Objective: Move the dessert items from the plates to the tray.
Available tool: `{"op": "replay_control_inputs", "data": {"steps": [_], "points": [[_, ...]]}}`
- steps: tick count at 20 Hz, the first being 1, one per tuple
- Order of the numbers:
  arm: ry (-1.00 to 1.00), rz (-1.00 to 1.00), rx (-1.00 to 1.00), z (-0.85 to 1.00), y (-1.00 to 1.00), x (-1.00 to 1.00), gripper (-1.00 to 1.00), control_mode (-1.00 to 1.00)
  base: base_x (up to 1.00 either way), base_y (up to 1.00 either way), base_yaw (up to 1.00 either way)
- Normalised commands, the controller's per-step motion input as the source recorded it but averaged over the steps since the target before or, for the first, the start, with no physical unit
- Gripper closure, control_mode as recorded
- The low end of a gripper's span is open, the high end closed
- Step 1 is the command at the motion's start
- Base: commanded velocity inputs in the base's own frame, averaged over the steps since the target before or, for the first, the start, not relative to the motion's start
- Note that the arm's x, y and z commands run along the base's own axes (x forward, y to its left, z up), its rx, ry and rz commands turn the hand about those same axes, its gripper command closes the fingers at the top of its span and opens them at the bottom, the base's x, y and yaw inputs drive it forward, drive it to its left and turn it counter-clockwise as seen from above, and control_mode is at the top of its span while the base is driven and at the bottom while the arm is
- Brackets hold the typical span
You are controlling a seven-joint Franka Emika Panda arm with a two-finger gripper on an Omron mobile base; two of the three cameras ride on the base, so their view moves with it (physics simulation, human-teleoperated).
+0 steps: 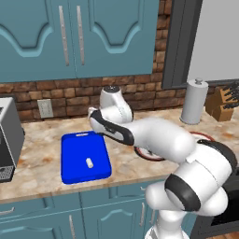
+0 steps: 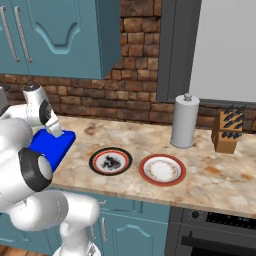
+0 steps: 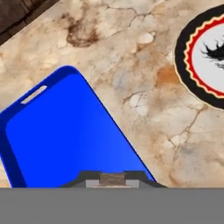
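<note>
Hand (image 3: 112, 178) over tray (image 3: 65, 140), pinching a brownish lump (image 3: 112, 178). 1 lump (image 1: 89, 162) on tray. Both plates (image 2: 110, 161) (image 2: 162, 169) bare on table (image 2: 210, 180).

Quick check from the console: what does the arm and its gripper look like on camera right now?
The arm is glossy white, built of thick rounded segments with black bands at the joints. No cables or markings show. The gripper appears in the hand view as a dark body with a small brownish piece between its tips.
</note>
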Motion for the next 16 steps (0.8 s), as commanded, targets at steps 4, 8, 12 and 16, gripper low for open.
{"op": "replay_control_inputs", "data": {"steps": [4, 8, 12, 16], "points": [[0.00, 0.00, 0.00, -0.72, 0.53, 0.00, 1.00, -1.00, 0.00, 0.00, 0.00], [-0.01, 0.00, 0.01, -0.48, 0.88, 0.02, 1.00, -1.00, 0.00, 0.00, 0.00], [-0.04, 0.00, -0.06, -0.48, 0.79, 0.35, 1.00, -1.00, 0.00, 0.00, 0.00], [-0.12, 0.00, 0.00, -0.27, 0.06, 0.54, -1.00, -1.00, 0.00, 0.00, 0.00]]}}
